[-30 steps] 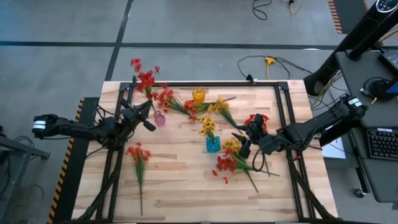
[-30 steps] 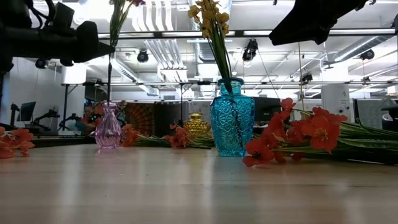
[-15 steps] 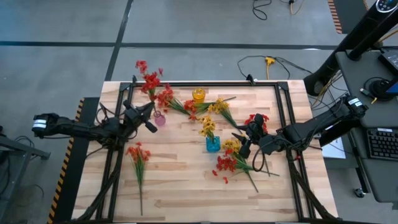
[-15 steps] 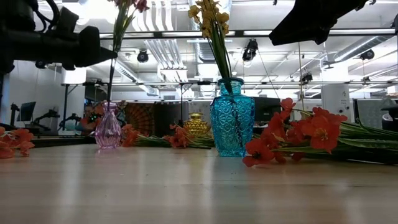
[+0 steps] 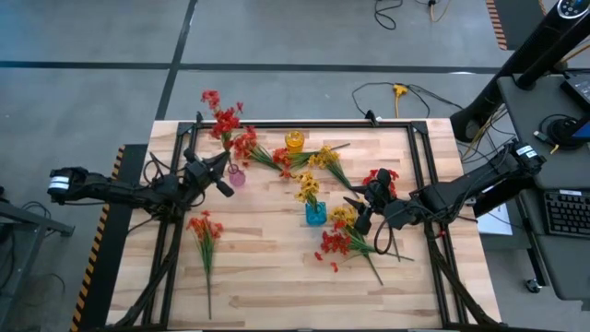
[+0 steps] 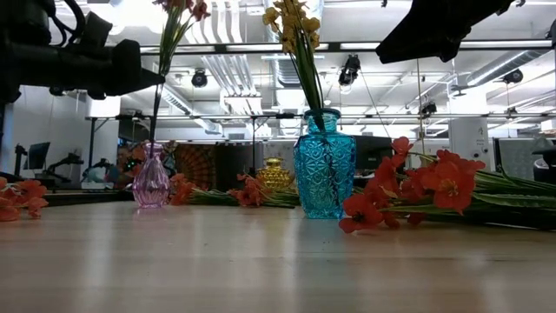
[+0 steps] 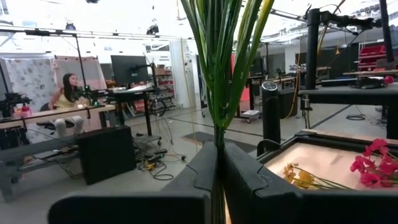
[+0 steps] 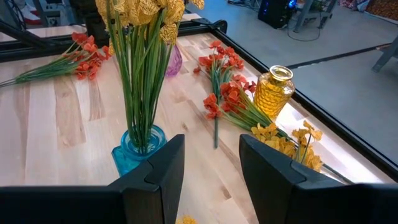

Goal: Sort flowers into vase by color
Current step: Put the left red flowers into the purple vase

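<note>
**Red sprig held in the pink vase**

The left gripper (image 5: 218, 171) is clamped on a red sprig (image 5: 221, 118) in the pink vase (image 5: 237, 176). The right gripper (image 5: 355, 210) hangs half-open, empty — beside the blue vase (image 5: 315, 214) of yellow flowers (image 5: 307, 188). Loose flowers (image 5: 205, 232) lie around; a yellow vase (image 5: 294, 141) stands behind.

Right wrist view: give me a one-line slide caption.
Open right gripper faces the blue vase holding yellow flowers, with an empty yellow vase and loose red sprigs beyond.

Light was bright and even from overhead ceiling fixtures, which glared white in the low view. Shadows were faint; the near tabletop (image 6: 261, 269) was blurred.
</note>
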